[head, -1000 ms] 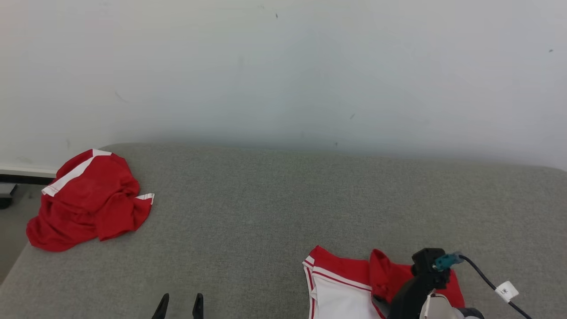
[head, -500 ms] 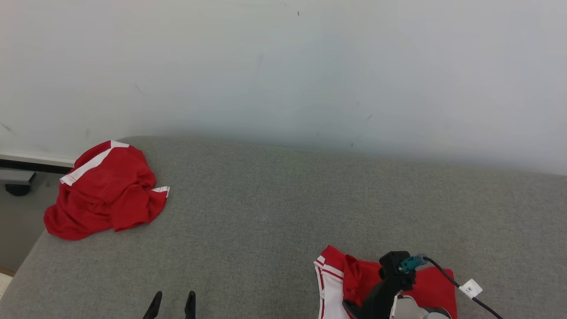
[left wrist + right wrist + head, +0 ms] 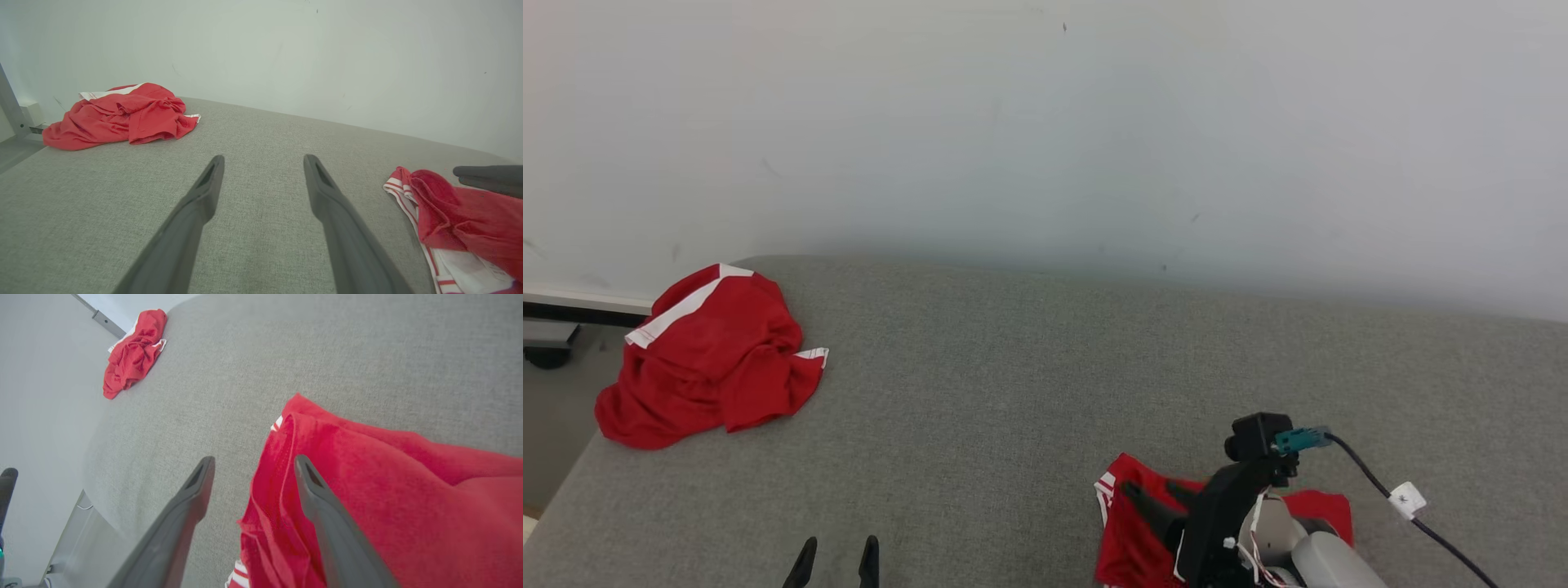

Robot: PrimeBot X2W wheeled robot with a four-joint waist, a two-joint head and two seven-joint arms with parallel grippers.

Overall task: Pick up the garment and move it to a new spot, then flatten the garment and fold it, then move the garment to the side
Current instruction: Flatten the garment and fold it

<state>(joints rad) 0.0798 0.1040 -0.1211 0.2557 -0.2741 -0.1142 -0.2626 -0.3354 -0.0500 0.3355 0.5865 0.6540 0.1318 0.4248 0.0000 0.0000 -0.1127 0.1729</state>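
Since a second ago the right tool [image 3: 1158, 494] has gone from pinched shut to spread wide, and the garment [image 3: 1131, 547] beneath it shows much less of its white panel in the head view, lying bunched and mostly red. That picture has also shifted, so the head camera has moved.

Seen from the right wrist, the right tool [image 3: 253, 460] has its 2 fingers well apart with nothing pinched between them. The garment [image 3: 367, 477] lies under and to the right of the tool. Its folded red edge runs up between the 2 fingers, with 1 finger over the cloth and the other over bare bench [image 3: 327, 343]. Whether either finger touches the cloth I cannot tell.

The left tool [image 3: 264, 159] is also wide and holds nothing, hovering low over the bench. The garment [image 3: 449, 212] is off to its right, with a white, red-striped hem toward this tool and a dark finger of the right tool [image 3: 490, 179] just above it.

A second red garment [image 3: 703, 367] lies crumpled at the bench's far left corner, well apart from both tools.
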